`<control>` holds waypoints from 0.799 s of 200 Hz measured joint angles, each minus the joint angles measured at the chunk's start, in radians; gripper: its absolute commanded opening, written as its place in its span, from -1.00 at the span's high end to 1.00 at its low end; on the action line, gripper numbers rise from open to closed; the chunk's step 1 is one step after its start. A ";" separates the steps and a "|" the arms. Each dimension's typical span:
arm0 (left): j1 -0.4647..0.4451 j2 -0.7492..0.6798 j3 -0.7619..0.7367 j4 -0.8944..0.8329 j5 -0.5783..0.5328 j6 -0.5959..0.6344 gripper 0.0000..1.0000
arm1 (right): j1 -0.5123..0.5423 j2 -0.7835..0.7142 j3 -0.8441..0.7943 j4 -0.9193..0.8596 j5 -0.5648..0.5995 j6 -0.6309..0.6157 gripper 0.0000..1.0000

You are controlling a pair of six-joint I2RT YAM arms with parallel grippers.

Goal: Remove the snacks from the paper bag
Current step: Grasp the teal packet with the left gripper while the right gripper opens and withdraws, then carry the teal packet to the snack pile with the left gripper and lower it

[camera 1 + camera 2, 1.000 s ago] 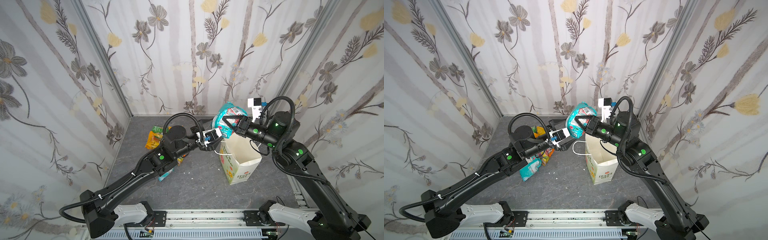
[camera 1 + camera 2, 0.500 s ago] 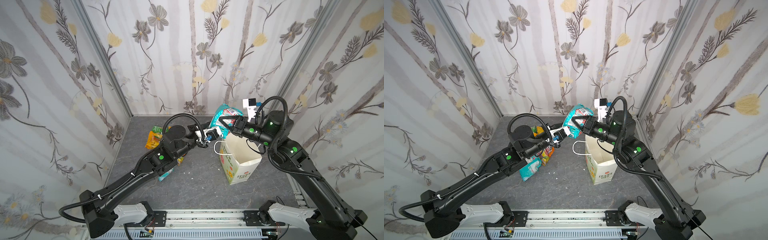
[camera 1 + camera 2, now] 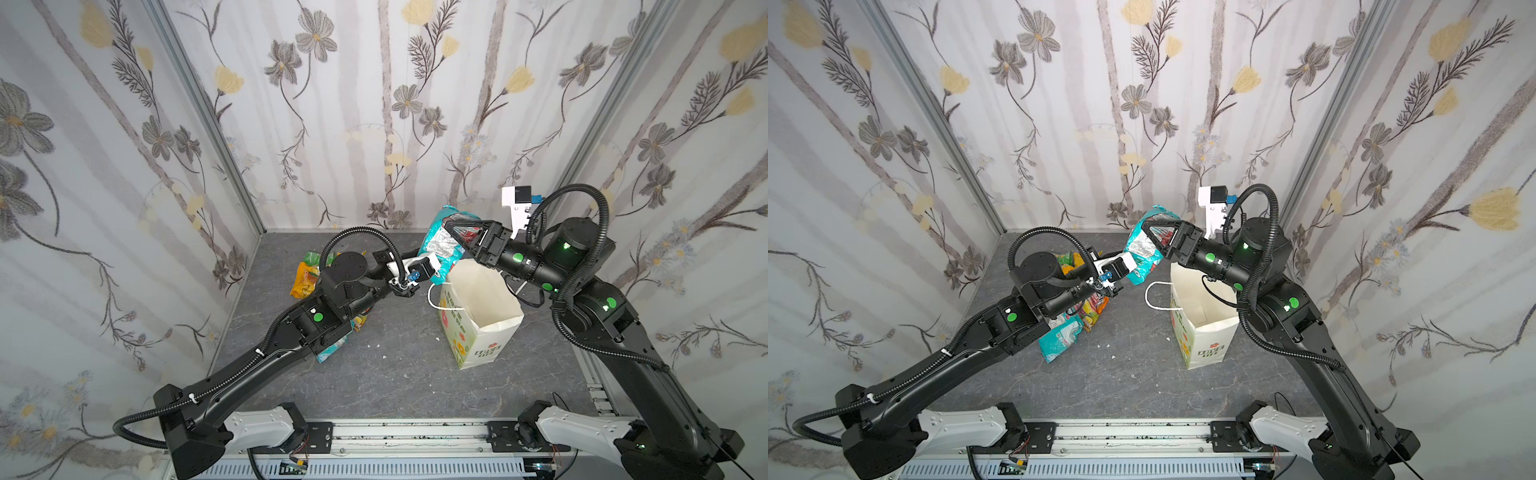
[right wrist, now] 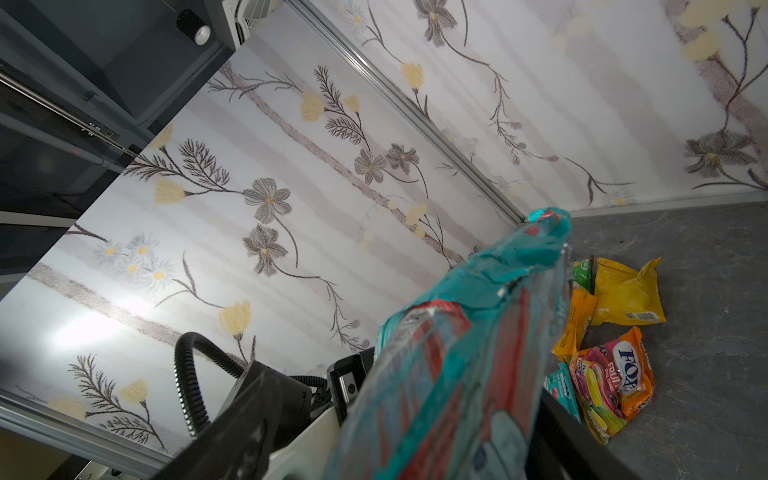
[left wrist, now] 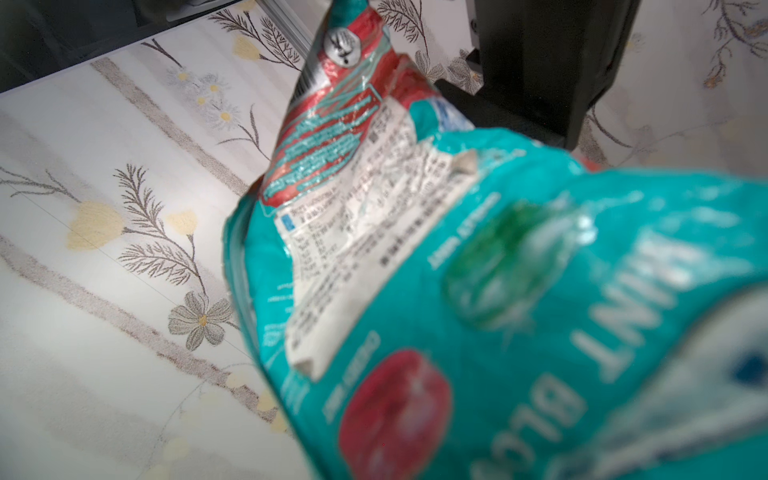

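The left tool (image 3: pixel 434 259) pinches the teal snack packet (image 3: pixel 440 241) above the paper bag (image 3: pixel 478 328), by its far-left rim. The right tool (image 3: pixel 452 228) lies across the packet's top, its jaw opening unclear. The other snacks (image 3: pixel 307 278) lie on the worktop (image 3: pixel 395 374), far left.

Bag (image 3: pixel 1204 332) stands upright on the bench (image 3: pixel 1142 386), mouth open, with one cord handle (image 3: pixel 1147 296) hanging out over its left side. Just off the bag's far left corner, a teal packet (image 3: pixel 1138 255) is up off the bench. The right gripper (image 3: pixel 1148 228) lies across the packet's upper part; how its jaws stand cannot be judged here. The left gripper (image 3: pixel 1128 269) meets the packet's lower end, tips hidden. Well left of the bag, loose snacks (image 3: pixel 1061 338) lie on the bench, partly under the left arm: teal, orange, yellow, green.
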 measured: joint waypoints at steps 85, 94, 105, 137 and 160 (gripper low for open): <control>0.132 -0.057 0.040 -0.048 -0.057 -0.379 1.00 | -0.036 -0.166 -0.074 0.076 0.128 -0.111 -0.99; 0.161 -0.069 0.038 -0.053 -0.056 -0.439 1.00 | -0.037 -0.185 -0.109 0.092 0.140 -0.113 -0.99; 0.198 -0.086 0.029 -0.059 -0.057 -0.513 1.00 | -0.042 -0.203 -0.149 0.109 0.156 -0.113 -0.99; 0.329 -0.142 -0.026 -0.069 -0.053 -0.731 1.00 | -0.055 -0.216 -0.205 0.130 0.182 -0.108 -0.99; 0.434 -0.180 -0.075 -0.092 -0.031 -0.877 1.00 | -0.068 -0.216 -0.218 0.133 0.184 -0.108 -0.99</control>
